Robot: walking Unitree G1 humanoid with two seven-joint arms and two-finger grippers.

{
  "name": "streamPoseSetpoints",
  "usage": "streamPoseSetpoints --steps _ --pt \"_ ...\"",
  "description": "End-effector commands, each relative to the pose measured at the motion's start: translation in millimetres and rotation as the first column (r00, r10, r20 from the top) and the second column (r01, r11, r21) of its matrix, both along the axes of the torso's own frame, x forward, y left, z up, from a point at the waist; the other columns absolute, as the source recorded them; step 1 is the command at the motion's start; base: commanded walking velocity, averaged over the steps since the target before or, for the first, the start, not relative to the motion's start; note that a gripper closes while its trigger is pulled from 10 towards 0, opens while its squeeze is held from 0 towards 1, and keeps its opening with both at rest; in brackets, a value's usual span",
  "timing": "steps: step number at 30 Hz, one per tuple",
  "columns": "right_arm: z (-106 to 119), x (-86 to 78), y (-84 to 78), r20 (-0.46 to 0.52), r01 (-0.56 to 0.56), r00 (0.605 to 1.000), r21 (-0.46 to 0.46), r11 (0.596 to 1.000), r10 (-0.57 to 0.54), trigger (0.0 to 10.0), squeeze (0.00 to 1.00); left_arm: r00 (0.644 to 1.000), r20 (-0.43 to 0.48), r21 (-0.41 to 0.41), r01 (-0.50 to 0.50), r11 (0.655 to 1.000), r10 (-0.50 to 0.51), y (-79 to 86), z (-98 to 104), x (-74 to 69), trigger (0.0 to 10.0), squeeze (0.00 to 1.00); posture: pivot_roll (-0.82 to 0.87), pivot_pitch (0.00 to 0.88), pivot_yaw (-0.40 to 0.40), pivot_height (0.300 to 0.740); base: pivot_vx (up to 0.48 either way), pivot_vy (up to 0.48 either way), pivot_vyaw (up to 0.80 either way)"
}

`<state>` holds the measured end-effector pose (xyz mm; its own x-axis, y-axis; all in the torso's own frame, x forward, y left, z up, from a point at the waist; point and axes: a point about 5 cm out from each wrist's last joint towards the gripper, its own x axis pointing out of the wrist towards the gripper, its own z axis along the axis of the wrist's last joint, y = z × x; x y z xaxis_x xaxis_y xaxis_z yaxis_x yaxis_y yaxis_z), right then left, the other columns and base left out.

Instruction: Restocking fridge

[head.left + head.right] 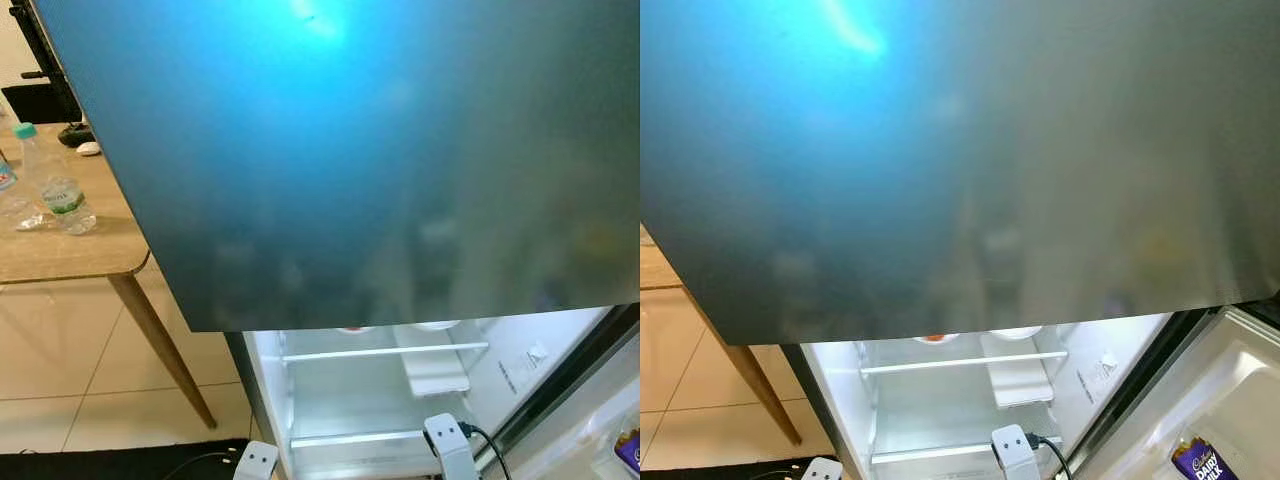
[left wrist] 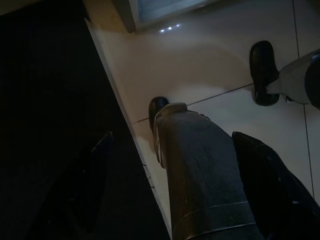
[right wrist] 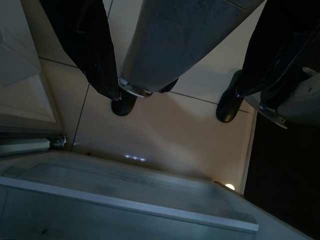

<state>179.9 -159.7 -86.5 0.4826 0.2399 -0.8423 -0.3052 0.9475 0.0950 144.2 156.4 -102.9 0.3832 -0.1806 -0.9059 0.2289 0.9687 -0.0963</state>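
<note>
Dark freezer door (image 1: 380,150) looms close — lit fridge (image 1: 370,400) below; both grippers spread, empty, over floor.

Mostly hidden behind the large dark glossy upper fridge door (image 1: 380,150): the lit white fridge interior (image 1: 370,390), visible just below that door's lower edge. Cut by that edge, two rounded white items (image 1: 436,325), one with a red trace (image 1: 934,338), too little shown to identify. Below the door, cropped at the frame bottom: two white arm parts (image 1: 448,445). Left of the door, partly covered by it: light wooden tabletop (image 1: 60,250); clear plastic bottle with teal cap (image 1: 55,180) in full; a second bottle (image 1: 8,190) cut by the frame edge. Below the door, at the lower right, purple chocolate bar (image 1: 1202,462) cropped at the bottom. Label inside (image 1: 520,370) too small to read.
</note>
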Motion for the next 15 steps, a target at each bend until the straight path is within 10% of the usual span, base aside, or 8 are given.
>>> streamPoseSetpoints --steps 1,15 --pt "-0.4 -0.7 -1.6 -0.008 0.014 1.000 -0.004 1.000 -0.014 10.0 0.00 1.000 -0.008 0.002 0.016 1.000 -0.016 -2.0 -0.2 0.0 10.0 0.00 -0.02 0.000 -0.013 0.740 0.000 0.000 0.00" --pt "-0.5 -1.1 -4.2 -0.009 0.020 1.000 -0.009 1.000 -0.020 10.0 0.00 1.000 0.001 -0.008 0.010 1.000 -0.010 -4.6 0.9 3.2 10.0 0.00 -0.03 0.000 -0.013 0.740 0.000 0.000 0.00"
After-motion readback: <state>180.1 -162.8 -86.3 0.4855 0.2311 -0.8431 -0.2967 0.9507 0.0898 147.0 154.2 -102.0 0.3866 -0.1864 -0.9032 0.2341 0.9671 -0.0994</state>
